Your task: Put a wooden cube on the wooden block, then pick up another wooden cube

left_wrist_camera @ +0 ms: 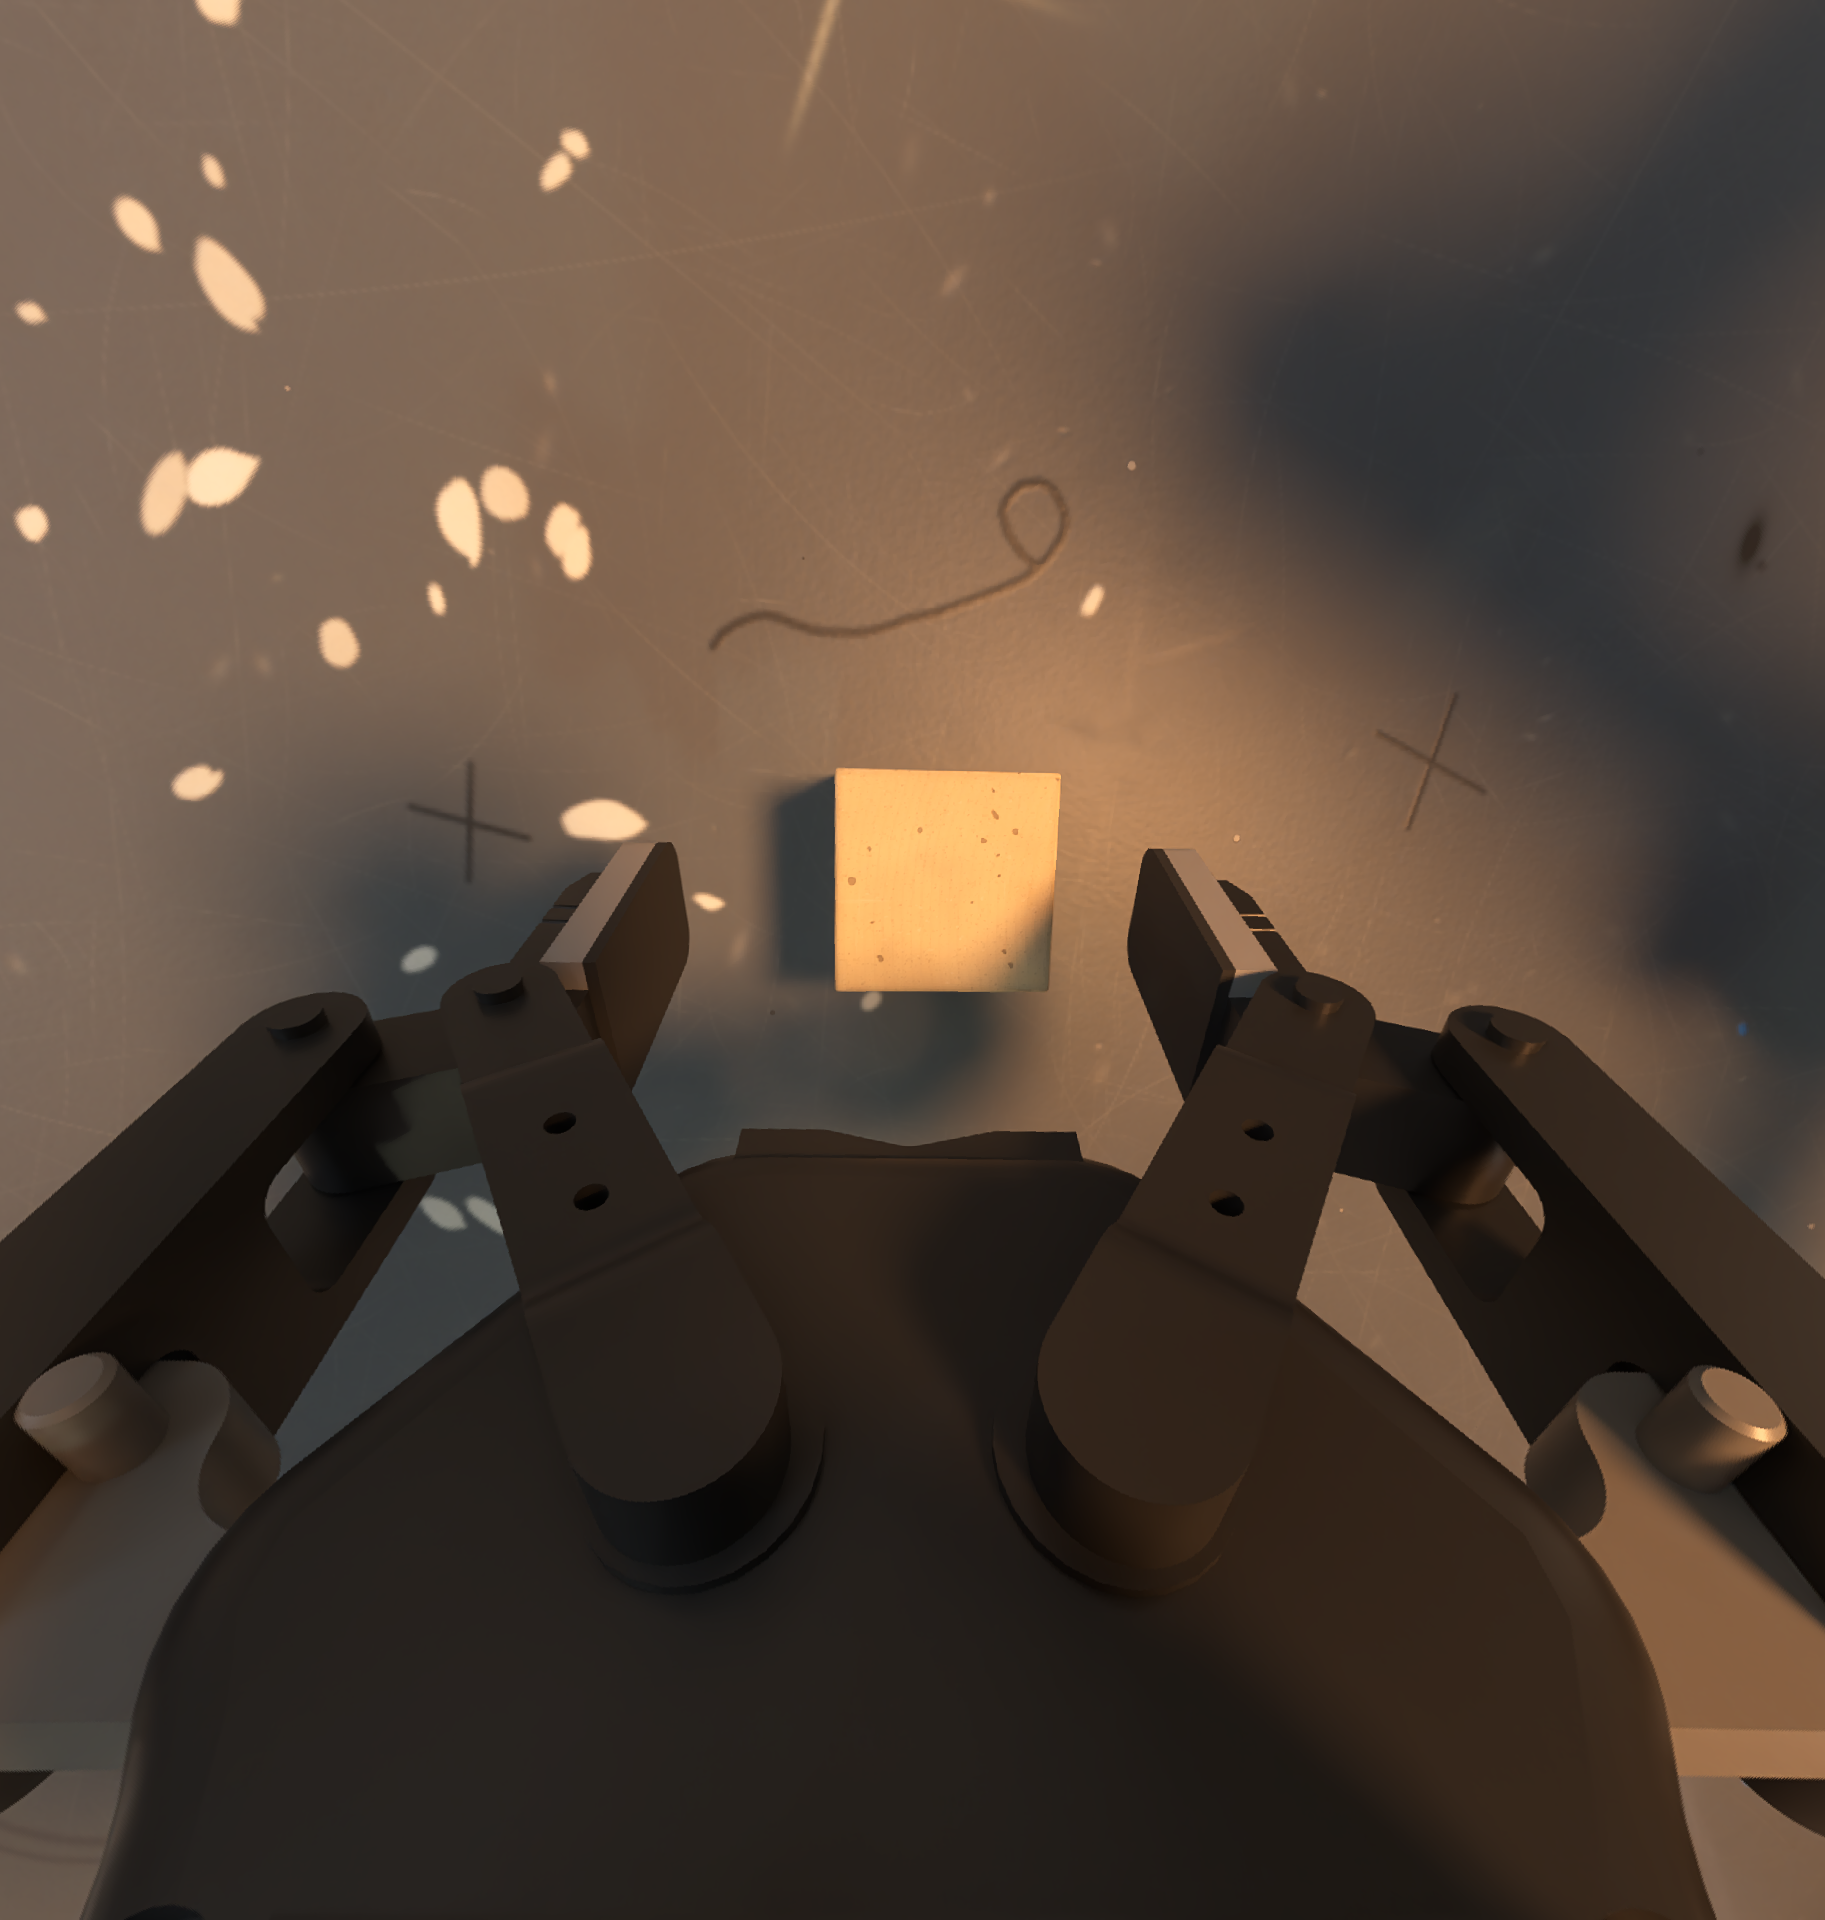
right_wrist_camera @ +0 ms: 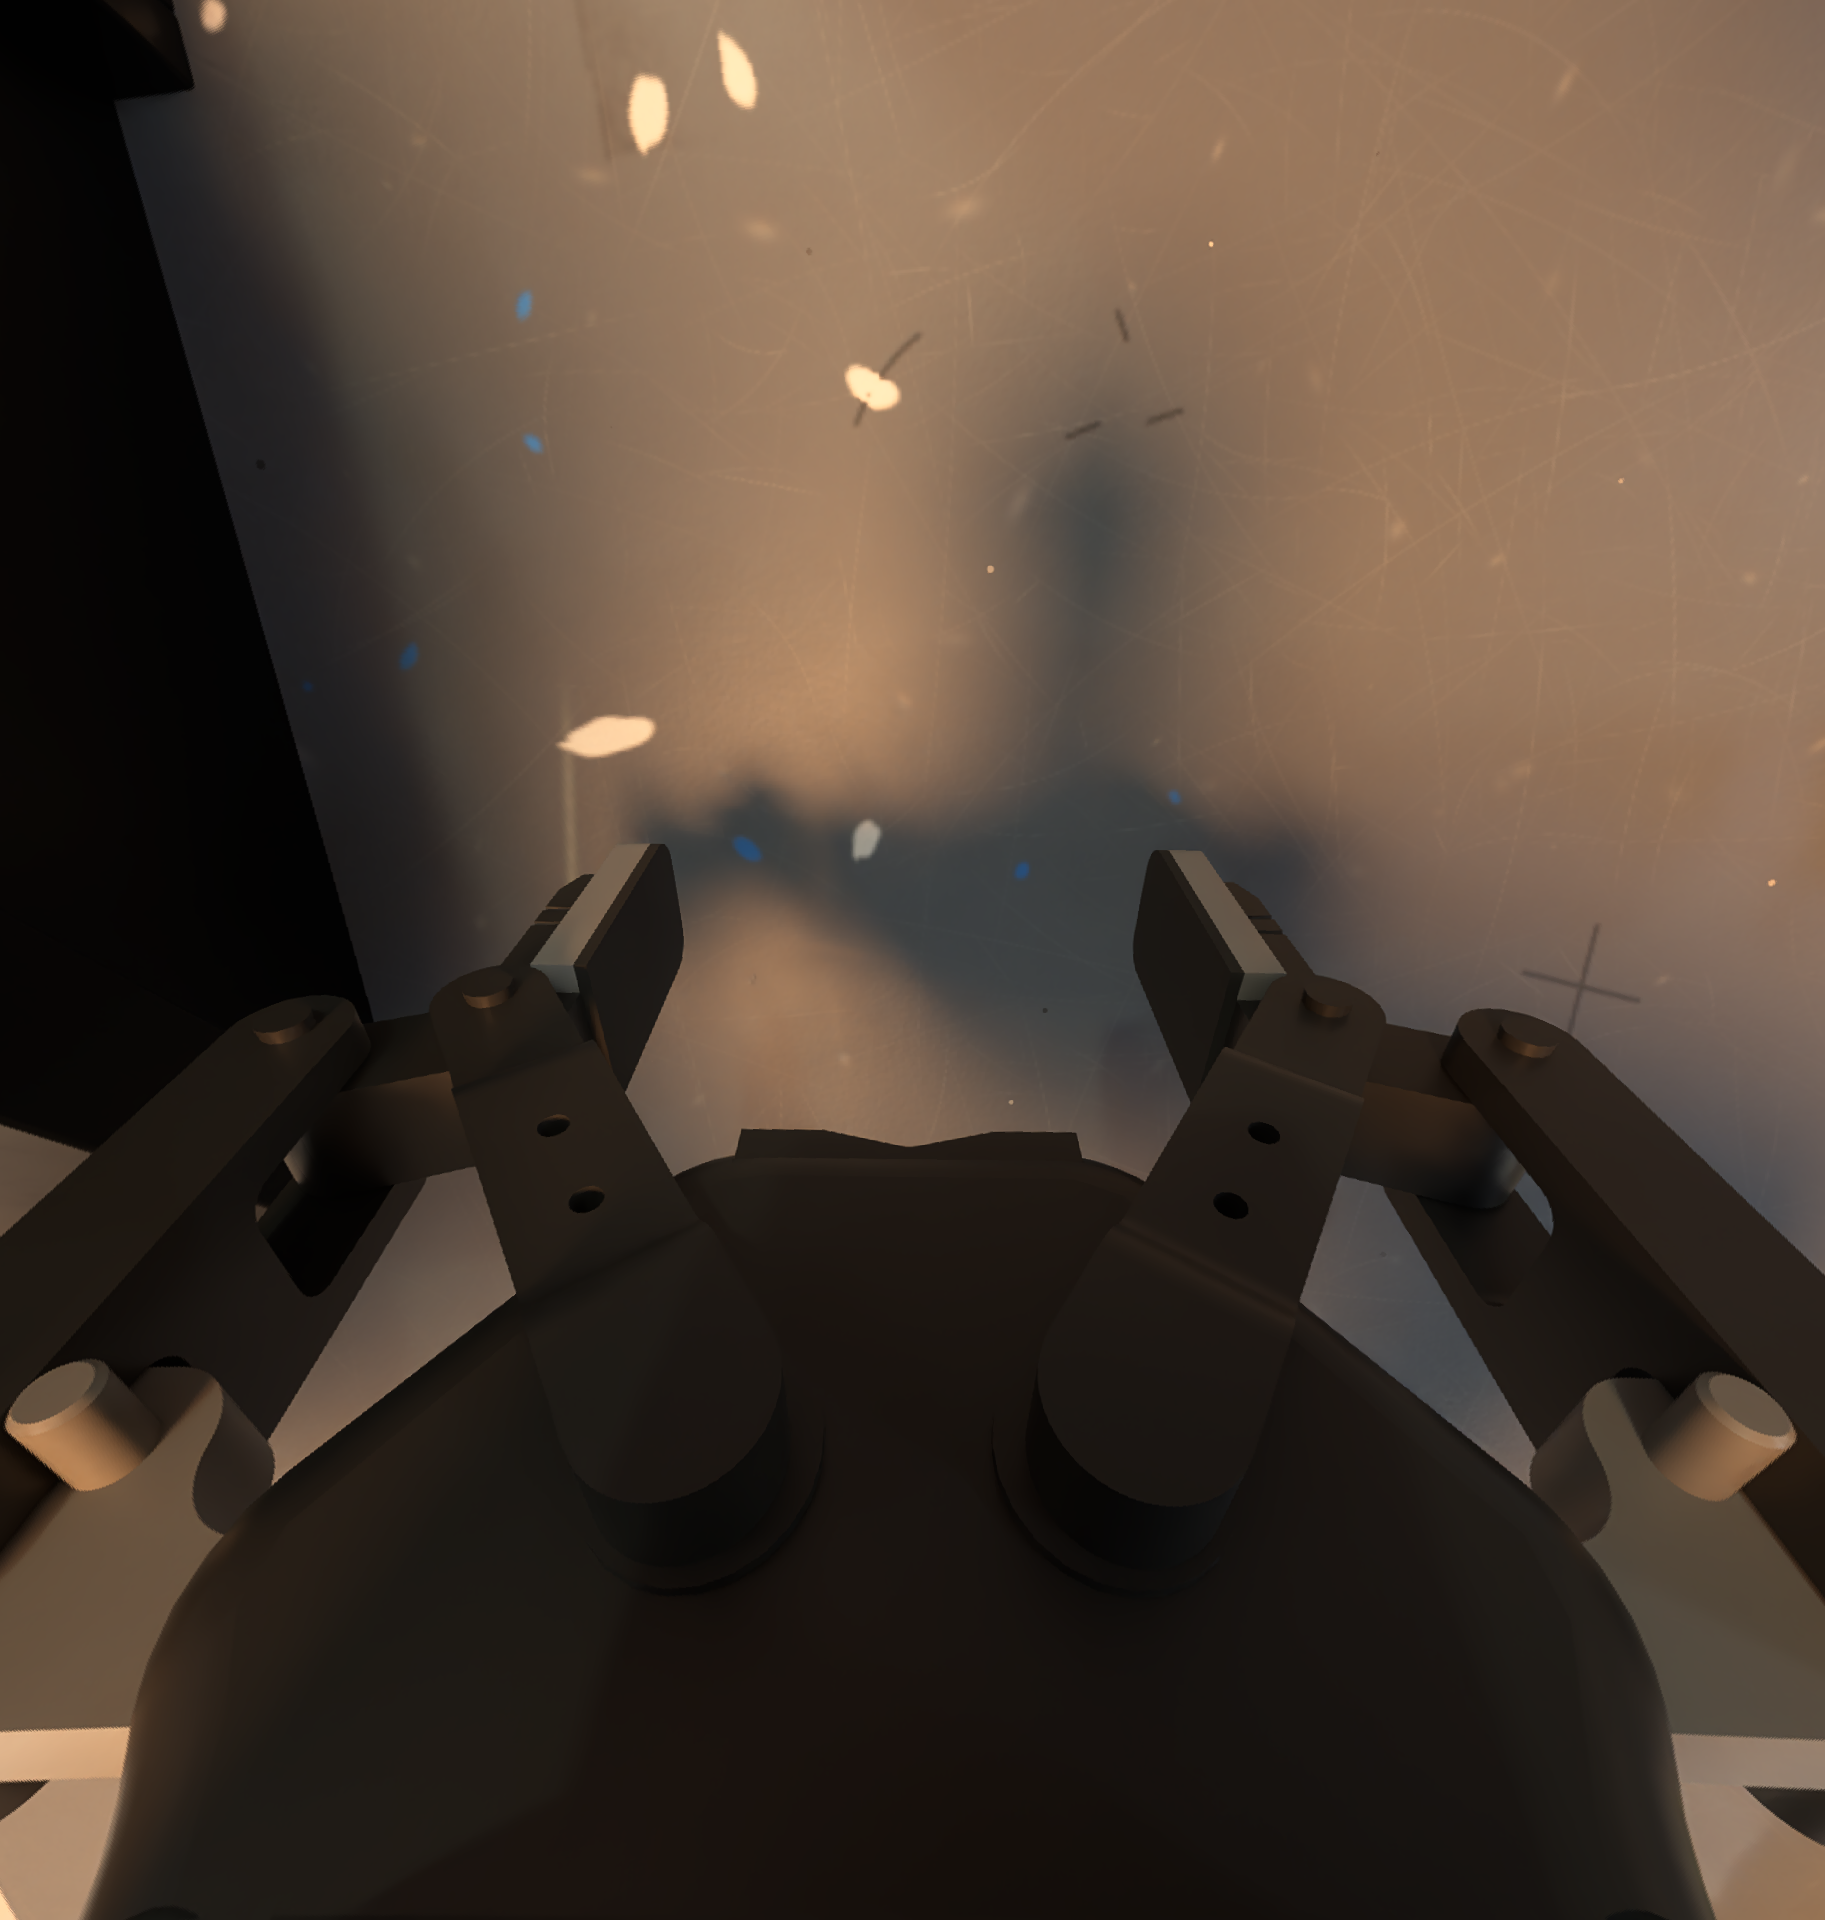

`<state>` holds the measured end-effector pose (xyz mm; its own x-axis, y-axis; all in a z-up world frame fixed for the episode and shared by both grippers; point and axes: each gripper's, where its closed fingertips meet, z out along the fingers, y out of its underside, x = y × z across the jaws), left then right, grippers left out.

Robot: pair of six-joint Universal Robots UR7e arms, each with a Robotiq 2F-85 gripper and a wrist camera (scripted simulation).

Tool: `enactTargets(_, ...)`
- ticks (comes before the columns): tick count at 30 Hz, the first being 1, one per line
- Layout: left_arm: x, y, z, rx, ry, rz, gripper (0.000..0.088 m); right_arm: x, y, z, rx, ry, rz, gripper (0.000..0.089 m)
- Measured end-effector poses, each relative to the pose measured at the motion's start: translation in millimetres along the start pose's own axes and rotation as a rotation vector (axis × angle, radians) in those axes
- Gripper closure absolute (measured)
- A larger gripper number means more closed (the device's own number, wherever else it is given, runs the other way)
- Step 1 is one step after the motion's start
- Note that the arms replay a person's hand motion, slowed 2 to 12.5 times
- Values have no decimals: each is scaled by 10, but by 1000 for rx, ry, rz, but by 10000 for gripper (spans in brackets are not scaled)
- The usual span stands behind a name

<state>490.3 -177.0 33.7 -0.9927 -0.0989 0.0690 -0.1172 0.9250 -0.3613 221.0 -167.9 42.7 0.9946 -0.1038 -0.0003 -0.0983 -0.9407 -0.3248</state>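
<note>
1. The scratched desk (left_wrist_camera: 991,312) lay in dappled light.
2. Our left hand (left_wrist_camera: 908,925) hovered wide open and empty, framing the wooden cube (left_wrist_camera: 944,881) for a grasp.
3. Our right hand (right_wrist_camera: 908,925) gaped empty over bare desk.

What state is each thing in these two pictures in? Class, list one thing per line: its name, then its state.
left tool: open, empty, fingers either side of the cube, not touching it.
wooden cube: lying flat on the table, not gripped, lit top face up.
right tool: open, empty, above bare table.
table: scratched, marked with crosses, dappled with light.
</note>
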Motion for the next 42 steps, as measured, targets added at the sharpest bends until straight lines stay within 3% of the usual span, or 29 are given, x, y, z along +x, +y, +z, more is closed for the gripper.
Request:
enactTargets(5, 23, 14, 66, -25, 2, 1, 211, 4, -5, 2, 1, -2, -2, 131)
enactTargets(12, 62, 40, 142, -48, 13, 6, 480, 5, -15, 8, 3, -4, -6, 130)
enactTargets(30, 45, 33, 110, -34, 1, -50, 488, 12, -25, 13, 2, -4, -8, 130)
enactTargets(42, -9, -15, -251, 12, -40, -160, 488, 12, -51, 22, 0, -3, -12, 130)
